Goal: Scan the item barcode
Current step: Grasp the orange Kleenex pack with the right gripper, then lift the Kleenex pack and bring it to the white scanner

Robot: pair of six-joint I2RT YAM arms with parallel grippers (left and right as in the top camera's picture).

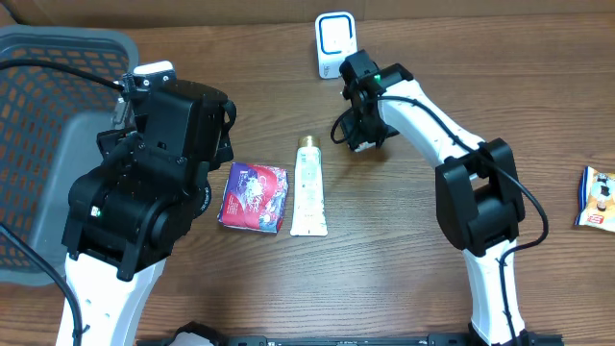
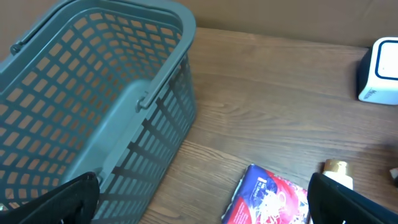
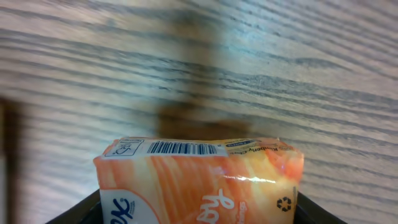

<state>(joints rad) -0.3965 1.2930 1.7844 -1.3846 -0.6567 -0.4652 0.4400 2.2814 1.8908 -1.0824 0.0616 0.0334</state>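
Observation:
An orange-and-white tissue pack (image 3: pixel 199 180) sits between the dark fingers of my right gripper (image 3: pixel 199 210), which have not yet closed on it. Its barcode (image 3: pixel 180 148) runs along the top edge facing the wrist camera. In the overhead view the right gripper (image 1: pixel 363 130) hangs over the table just below the white scanner (image 1: pixel 334 43), and the pack is mostly hidden under it. My left gripper (image 2: pixel 205 198) is wide open and holds nothing. It hovers over the table between the basket and a blue-and-red packet (image 2: pixel 267 199).
A grey mesh basket (image 1: pixel 38 144) fills the left side. The blue-and-red packet (image 1: pixel 254 197) and a cream tube (image 1: pixel 308 187) lie mid-table. A small snack packet (image 1: pixel 598 197) lies at the right edge. The bulky left arm (image 1: pixel 154 173) stands beside the basket.

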